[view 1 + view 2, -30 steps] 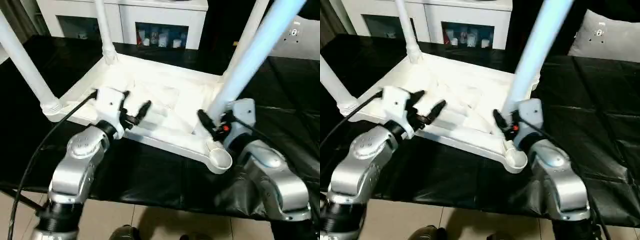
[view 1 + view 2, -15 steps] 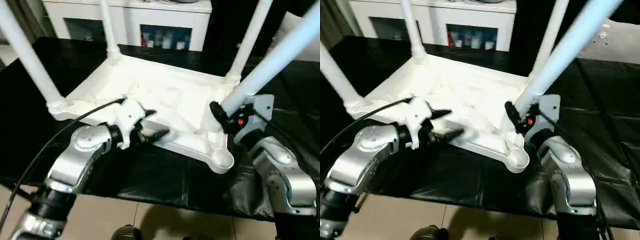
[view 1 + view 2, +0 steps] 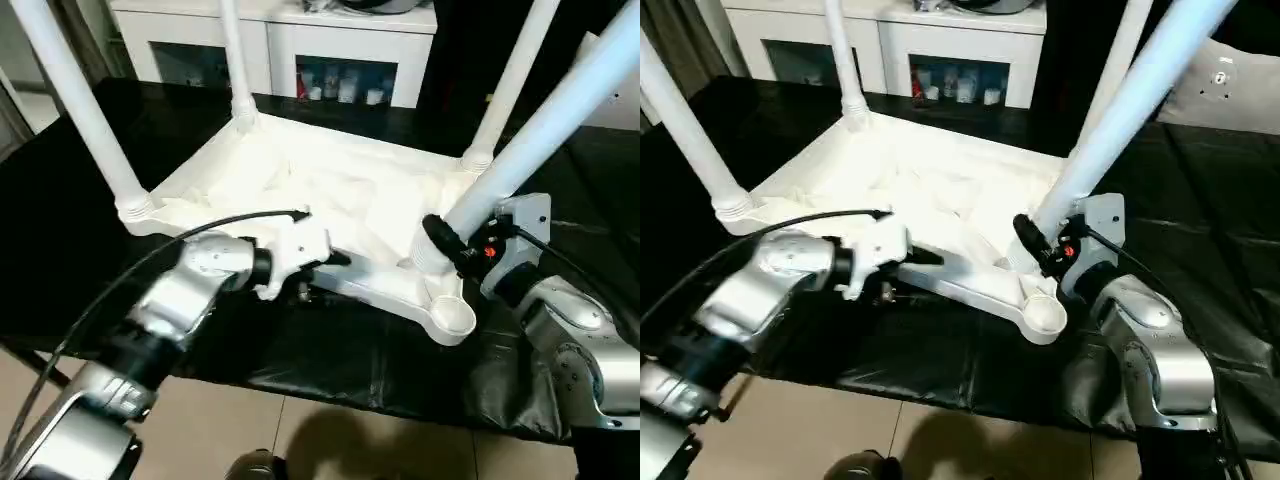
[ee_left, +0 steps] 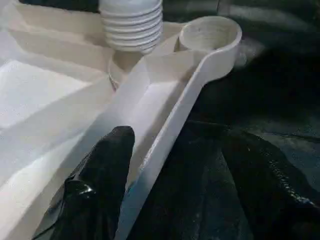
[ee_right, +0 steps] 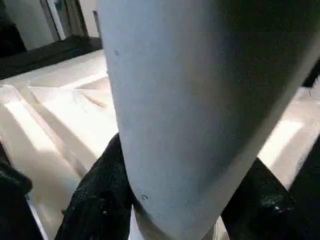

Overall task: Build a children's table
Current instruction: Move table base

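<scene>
The small all-white plastic children's table (image 3: 330, 190) lies upside down on the black-covered worktop (image 3: 330, 350) in the middle of the frame, its ribbed underside facing up. Three white round legs already stand up from its corners.

The right tool (image 3: 452, 240), at the centre right of the frame, is closed around the lower end of the fourth long white tapered leg (image 3: 540, 120). The long axis of this leg leans from the tool up to the upper right corner. Its threaded end hangs just beside the empty round corner socket (image 3: 452, 318), a little above and to the upper left of it, not yet inside.

The left tool (image 3: 315, 272), at the centre left, stands partly open at the near rim of the table (image 4: 165, 130), one black finger (image 4: 107, 170) inside the rim; I cannot tell whether it holds it.

In my judgement the right arm must bring the leg upright over the socket, which lies toward the lower right.
</scene>
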### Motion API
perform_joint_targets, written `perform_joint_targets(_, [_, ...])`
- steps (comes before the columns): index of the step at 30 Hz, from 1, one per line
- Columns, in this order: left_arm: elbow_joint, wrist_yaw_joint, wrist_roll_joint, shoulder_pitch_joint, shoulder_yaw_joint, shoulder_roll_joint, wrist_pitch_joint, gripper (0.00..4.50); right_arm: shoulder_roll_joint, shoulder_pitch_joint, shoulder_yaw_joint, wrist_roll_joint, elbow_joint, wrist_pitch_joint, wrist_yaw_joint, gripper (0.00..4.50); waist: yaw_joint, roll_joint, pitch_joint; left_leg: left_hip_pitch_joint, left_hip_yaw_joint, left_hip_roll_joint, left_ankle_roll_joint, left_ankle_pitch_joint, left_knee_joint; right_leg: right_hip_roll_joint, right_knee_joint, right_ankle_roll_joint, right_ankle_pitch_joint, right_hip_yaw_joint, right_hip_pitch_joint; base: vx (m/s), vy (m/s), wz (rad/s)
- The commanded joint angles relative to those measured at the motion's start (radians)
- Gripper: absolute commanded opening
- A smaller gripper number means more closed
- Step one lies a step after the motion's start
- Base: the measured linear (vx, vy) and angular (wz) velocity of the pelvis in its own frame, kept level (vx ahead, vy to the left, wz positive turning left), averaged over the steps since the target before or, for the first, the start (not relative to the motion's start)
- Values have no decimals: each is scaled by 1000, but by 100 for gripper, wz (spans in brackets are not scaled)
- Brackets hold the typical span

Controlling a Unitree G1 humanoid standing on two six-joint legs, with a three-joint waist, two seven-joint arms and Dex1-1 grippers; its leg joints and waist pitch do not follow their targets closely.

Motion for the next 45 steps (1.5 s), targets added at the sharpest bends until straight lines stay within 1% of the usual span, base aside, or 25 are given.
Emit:
perform_joint_targets(1, [82,-3,32,-45,-11,-20,-49,291,-12,5,-19,7,-24,-8,12,187,4,-10,-91,25,-29,84,15,-119,-77,-106,-72,-243,20,51,43,0,0,0])
perform_joint_targets(7, [293,33,98,-125,-36,-79,-151,241,-18,25,-14,3,-34,-18,19,187,7,-12,-91,21,-29,86,40,-114,-75,-108,-77,-244,-14,49,45,0,0,0])
perform_joint_targets(8, [335,46,112,-140,-38,-90,-178,238,-21,25,-14,4,-35,-16,19,187,9,3,-92,22,-32,88,38,-115,-73,-109,-75,-244,-14,49,43,0,0,0])
perform_joint_targets(9, [367,60,124,-153,-41,-98,-195,232,-24,26,-13,5,-36,-14,19,187,6,-4,-93,24,-31,89,39,-122,-75,-107,-77,-246,-3,48,43,0,0,0])
perform_joint_targets(10, [369,61,125,-154,-41,-98,-196,223,-24,26,-13,5,-36,-14,19,187,5,-5,-93,23,-31,88,41,-123,-74,-106,-77,-248,-1,48,43,0,0,0])
perform_joint_targets(12, [467,72,163,-190,-55,-114,-247,203,-28,31,-10,4,-40,-13,21,187,6,-6,-93,24,-30,89,42,-127,-74,-107,-76,-255,0,48,43,0,0,0])
perform_joint_targets(15, [519,67,189,-211,-68,-116,-275,190,-30,35,-7,3,-42,-14,24,187,10,-7,-94,23,-31,90,48,-119,-74,-111,-76,-255,2,48,45,0,0,0])
perform_joint_targets(16, [545,61,195,-220,-67,-120,-291,178,-30,38,-6,2,-44,-15,25,187,11,1,-93,23,-32,89,47,-122,-73,-111,-77,-257,-2,48,43,0,0,0])
perform_joint_targets(17, [561,57,197,-225,-66,-123,-301,159,-30,40,-5,1,-45,-16,26,187,11,-3,-94,24,-32,90,46,-128,-74,-111,-77,-262,3,48,45,0,0,0])
perform_joint_targets(19, [574,40,196,-231,-64,-126,-309,157,-30,42,-5,1,-47,-17,27,187,11,-4,-94,25,-32,92,47,-129,-75,-112,-76,-267,11,48,45,0,0,0])
perform_joint_targets(21, [597,-75,199,-245,-77,-122,-315,128,-35,44,-1,-1,-45,-21,30,187,12,-4,-95,24,-31,91,51,-123,-74,-113,-75,-275,18,48,44,0,0,0])
perform_joint_targets(24, [614,-113,213,-254,-86,-118,-324,117,-37,43,0,-2,-44,-22,32,187,14,-4,-96,25,-30,92,57,-109,-74,-113,-72,-278,37,47,43,0,0,0])
perform_joint_targets(26, [610,-157,218,-259,-97,-109,-310,94,-39,42,1,-3,-42,-24,33,187,15,-4,-95,25,-29,92,64,-110,-73,-114,-72,-285,46,48,44,0,0,0])
perform_joint_targets(27, [612,-261,227,-281,-113,-95,-279,86,-44,36,4,-12,-31,-37,40,187,16,-7,-94,25,-28,92,65,-113,-73,-117,-75,-283,29,48,44,0,0,0])
perform_joint_targets(28, [612,-263,227,-282,-114,-94,-278,86,-44,35,4,-12,-31,-37,40,187,17,-6,-95,26,-28,92,63,-113,-74,-116,-74,-280,19,48,43,0,0,0])
perform_joint_targets(30, [613,-283,230,-289,-116,-91,-258,60,-43,33,7,-15,-28,-42,41,187,16,-6,-91,27,-28,94,57,-128,-76,-115,-76,-283,-5,48,42,0,0,0])
perform_joint_targets(31, [620,-278,238,-293,-115,-89,-243,60,-41,31,9,-16,-27,-43,39,187,16,0,-93,27,-28,94,52,-134,-75,-117,-75,-288,-10,48,42,0,0,0])
perform_joint_targets(34, [640,-243,227,-293,-84,-96,-244,28,-35,33,16,-18,-30,-46,35,187,15,-3,-92,26,-28,93,54,-136,-75,-116,-77,-291,-5,48,44,0,0,0])
perform_joint_targets(35, [647,-224,200,-286,-47,-103,-211,28,-31,41,22,-20,-36,-49,35,187,14,-2,-93,26,-27,93,56,-136,-75,-115,-77,-291,-7,48,44,0,0,0])
perform_joint_targets(37, [650,-191,194,-278,-27,-101,-191,23,-29,46,26,-22,-39,-52,35,187,15,-2,-93,27,-28,93,56,-138,-75,-116,-77,-292,-12,48,44,0,0,0])
perform_joint_targets(38, [652,-172,197,-273,-21,-97,-178,19,-28,48,27,-22,-39,-53,35,187,13,-6,-92,25,-27,93,56,-139,-75,-117,-77,-293,-18,48,45,0,0,0])
perform_joint_targets(42, [639,-84,183,-236,26,-81,-94,10,-24,49,35,-25,-32,-57,39,187,2,-6,-90,21,-28,90,59,-147,-76,-116,-81,-287,-46,47,47,0,0,0])
perform_joint_targets(43, [607,-65,170,-210,47,-71,-46,5,-22,47,40,-27,-28,-58,40,187,-7,-28,-87,20,-25,88,62,-151,-78,-114,-87,-278,-78,46,48,0,0,0])
perform_joint_targets(44, [589,-66,163,-198,54,-66,-29,3,-21,46,43,-28,-27,-58,41,187,-6,-20,-88,19,-27,87,62,-144,-75,-116,-83,-279,-87,46,49,0,0,0])
perform_joint_targets(45, [589,-66,163,-198,54,-66,-29,3,-21,46,43,-28,-27,-58,41,187,-11,-14,-86,18,-26,86,62,-143,-76,-114,-88,-273,-112,46,45,0,0,0])
